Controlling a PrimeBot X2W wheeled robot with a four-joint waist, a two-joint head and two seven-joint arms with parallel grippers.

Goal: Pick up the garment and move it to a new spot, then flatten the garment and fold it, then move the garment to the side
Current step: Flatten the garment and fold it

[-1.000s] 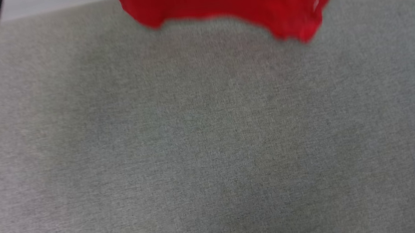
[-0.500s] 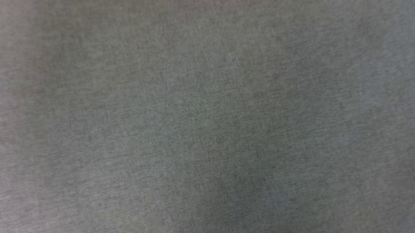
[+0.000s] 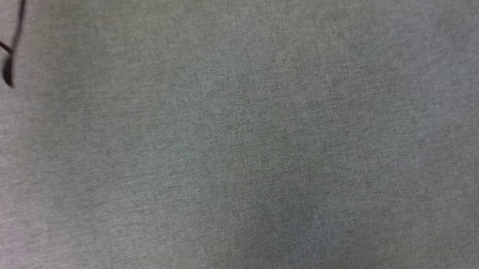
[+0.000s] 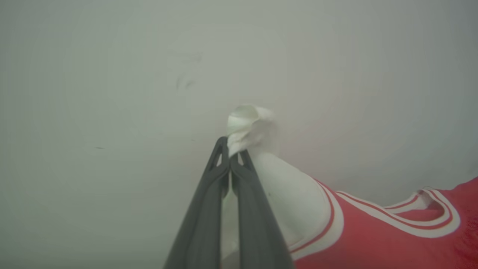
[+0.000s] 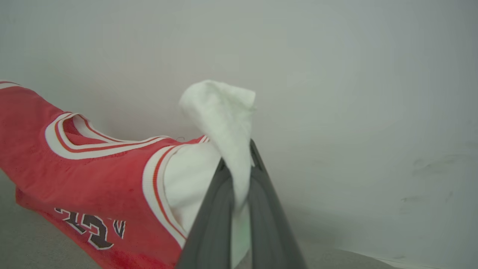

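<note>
Left gripper (image 4: 230, 147) and right gripper (image 5: 239, 157) are each pinched tight on a white sleeve of the garment (image 4: 373, 231).

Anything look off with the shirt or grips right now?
Nothing damaged. The red jersey T-shirt with white sleeves is held up by the left pincer and the right pincer, each shut on a bunched-up sleeve end rather than flat cloth. A thin black cable shows at the head view's upper left.
</note>
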